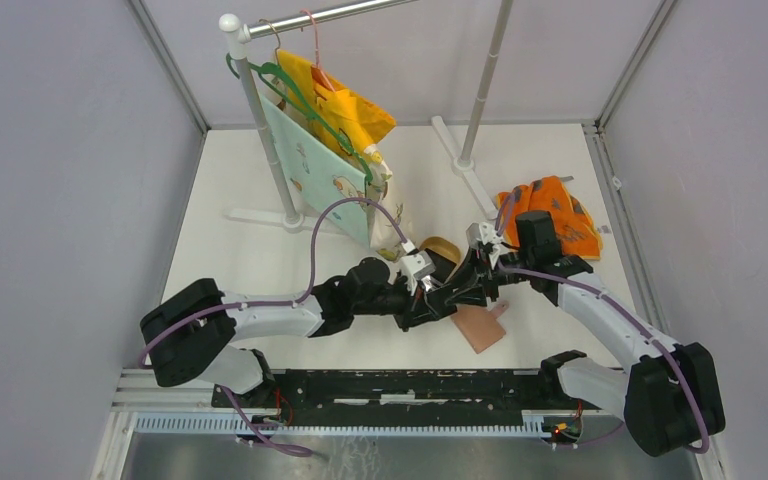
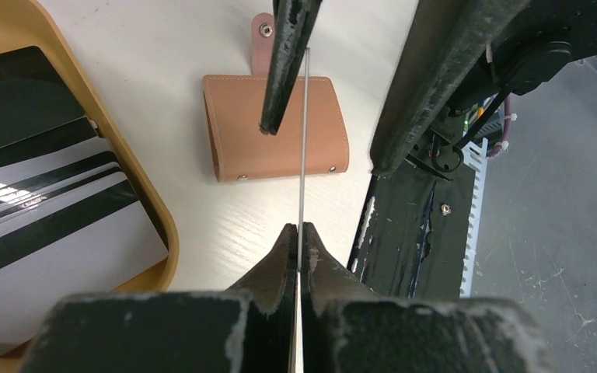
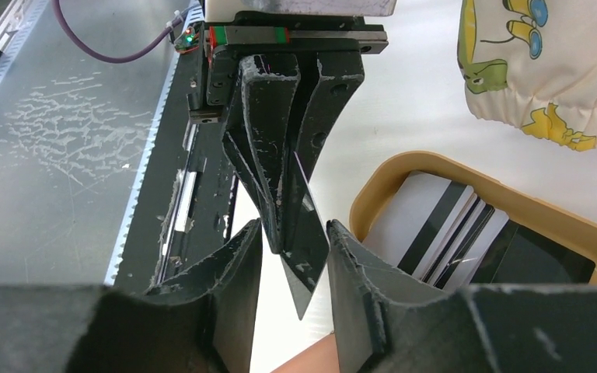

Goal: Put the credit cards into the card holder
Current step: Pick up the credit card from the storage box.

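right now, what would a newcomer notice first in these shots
Mid-table, the left end effector pinches a credit card edge-on, with the right end effector open around it. Below lies the closed card holder, beside a tan dish of more cards.

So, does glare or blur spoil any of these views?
Left wrist: glare on the stacked cards in the dish; the left pincer is blurred up close, its held card a thin edge-on line. Right wrist: the right pincer looks soft, the card sharp. Top external: even light, soft shadows.
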You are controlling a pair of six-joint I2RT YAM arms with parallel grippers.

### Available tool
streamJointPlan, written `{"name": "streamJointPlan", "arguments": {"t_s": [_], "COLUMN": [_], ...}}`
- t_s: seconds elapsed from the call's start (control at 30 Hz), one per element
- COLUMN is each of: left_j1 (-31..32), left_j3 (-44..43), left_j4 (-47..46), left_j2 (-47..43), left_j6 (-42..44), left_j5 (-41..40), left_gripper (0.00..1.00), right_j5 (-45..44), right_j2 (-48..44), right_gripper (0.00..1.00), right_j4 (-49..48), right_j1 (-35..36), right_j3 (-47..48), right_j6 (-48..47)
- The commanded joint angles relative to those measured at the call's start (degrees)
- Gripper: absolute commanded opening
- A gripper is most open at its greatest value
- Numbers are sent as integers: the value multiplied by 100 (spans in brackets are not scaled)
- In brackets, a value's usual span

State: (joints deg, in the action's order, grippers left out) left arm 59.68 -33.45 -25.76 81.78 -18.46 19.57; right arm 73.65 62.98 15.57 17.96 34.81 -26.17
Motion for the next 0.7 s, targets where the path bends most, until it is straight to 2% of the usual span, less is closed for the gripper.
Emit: {"name": "streamJointPlan", "arguments": {"t_s": [0.0,0.07,0.13,0.17,0.23,0.33,0.4,0.6,0.67], "left_j1": [30,28,29,26,32,35,32,53,54], "left_j3": [-264,-266,-258,-249,-202,58,335,1135,1392], "left_j4": [-149,-146,-146,-148,-151,-277,-432,-570,-577], "left_j2": [-175,-195,-223,-250,-324,-593,-873,-1972,-2327], "left_j6": [391,385,382,354,297,102,-76,-636,-1095], "left_j5": [-36,-87,-162,-237,-408,-783,-1059,-1763,-2090], "left_gripper": [2,2,2,3,14,42,51,56,57], "right_j5": [-17,-52,-103,-148,-182,-312,-339,-666,-786], "right_j2": [45,53,65,67,57,-38,-119,-424,-460], "right_gripper": [37,23,2,0,0,0,0,0,0], "right_j4": [5,105,192,286,469,527,482,130,23], "right_j1": [69,82,88,85,85,21,-151,-607,-707], "right_j3": [272,313,372,422,526,597,606,481,440], "right_j6": [-103,-195,-271,-329,-450,-482,-421,-131,-27]}}
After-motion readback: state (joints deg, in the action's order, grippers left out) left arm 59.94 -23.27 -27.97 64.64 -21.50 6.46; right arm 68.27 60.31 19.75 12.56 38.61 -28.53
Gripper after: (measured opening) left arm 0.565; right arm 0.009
